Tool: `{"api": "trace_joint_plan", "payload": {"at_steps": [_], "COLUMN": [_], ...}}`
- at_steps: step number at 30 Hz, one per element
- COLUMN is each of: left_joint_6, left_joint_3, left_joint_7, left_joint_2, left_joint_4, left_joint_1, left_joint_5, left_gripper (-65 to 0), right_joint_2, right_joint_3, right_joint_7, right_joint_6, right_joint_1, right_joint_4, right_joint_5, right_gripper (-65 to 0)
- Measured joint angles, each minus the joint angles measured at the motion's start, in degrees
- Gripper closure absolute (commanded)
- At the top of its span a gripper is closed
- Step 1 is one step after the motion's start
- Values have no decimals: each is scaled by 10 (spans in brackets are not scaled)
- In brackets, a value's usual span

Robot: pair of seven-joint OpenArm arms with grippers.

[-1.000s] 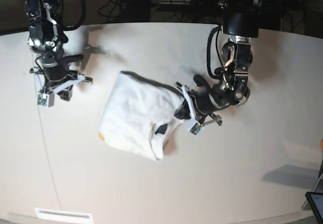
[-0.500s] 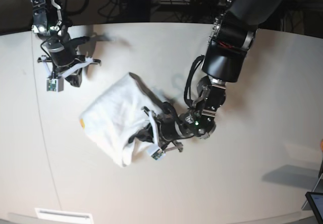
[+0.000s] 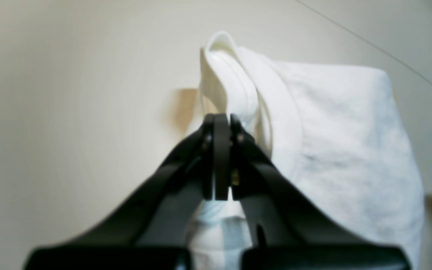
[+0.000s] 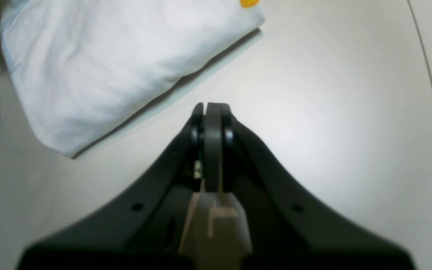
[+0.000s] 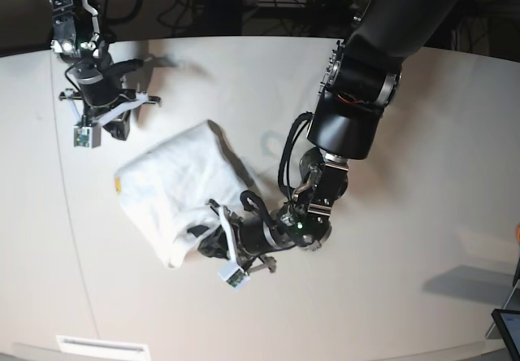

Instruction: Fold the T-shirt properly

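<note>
The T-shirt (image 5: 166,190) lies as a folded white bundle on the table, plain side up, with a small orange bit of print at its left corner. My left gripper (image 5: 213,245) is at the bundle's lower right edge. In the left wrist view the left gripper (image 3: 218,119) is shut, with a raised fold of the T-shirt (image 3: 332,131) right at its tips. My right gripper (image 5: 110,127) is shut and empty, above and left of the shirt. In the right wrist view the right gripper (image 4: 210,108) sits over bare table, apart from the T-shirt (image 4: 107,63).
A thin seam line (image 5: 77,255) runs down the white table's left side. A white label (image 5: 101,347) sits at the front edge. Cables and dark gear (image 5: 244,3) lie behind the table. A dark device (image 5: 508,328) is at the lower right corner.
My left gripper has moved down and left, dragging the shirt with it; the bundle now lies further left. My right arm shifted a little toward the back, then stayed still.
</note>
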Motion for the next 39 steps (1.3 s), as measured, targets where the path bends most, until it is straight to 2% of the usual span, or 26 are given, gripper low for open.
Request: {"api": "trace_joint_plan", "payload": {"at_steps": [5, 7, 12, 14, 15, 18, 20, 25, 27, 30, 39], "left_joint_6": [-1, -2, -2, 4, 18, 37, 35, 30, 31, 31, 35], "left_joint_3": [-7, -7, -66, -94, -105, -117, -116, -111, -111, -114, -113], "left_joint_7": [4, 40, 124, 160, 171, 172, 169, 174, 173, 170, 165], "left_joint_2": [-15, -28, -62, -80, -89, -126, -140, -136, -135, -128, -52], "left_joint_4": [62, 105, 294, 351, 375, 403, 401, 390, 384, 348, 225], "left_joint_1": [1, 7, 128, 177, 197, 223, 235, 266, 267, 257, 164], "left_joint_5": [-2, -7, -4, -3, -1, 0, -1, -2, -3, -2, -2], "left_gripper": [0, 0, 0, 0, 0, 0, 0, 0, 0, 0, 0], "right_joint_2": [0, 2, 29, 39, 48, 50, 49, 48, 49, 46, 16], "right_joint_3": [0, 0, 3, 2, 0, 0, 0, -1, -1, -1, -1], "right_joint_7": [-1, 0, 2, 4, 3, 0, 0, 0, 2, 3, 1], "right_joint_6": [0, 0, 2, 0, 7, 0, 2, 60, 69, 69, 69], "right_joint_1": [10, 23, 87, 117, 130, 170, 194, 254, 273, 283, 242], "right_joint_4": [-19, -22, -36, -61, -79, -136, -169, -240, -266, -287, -290], "right_joint_5": [0, 0, 0, 0, 3, -1, 0, 0, 0, 0, 0], "right_gripper": [-3, -3, -3, -3, -3, -3, -3, -3, -3, -3, -3]}}
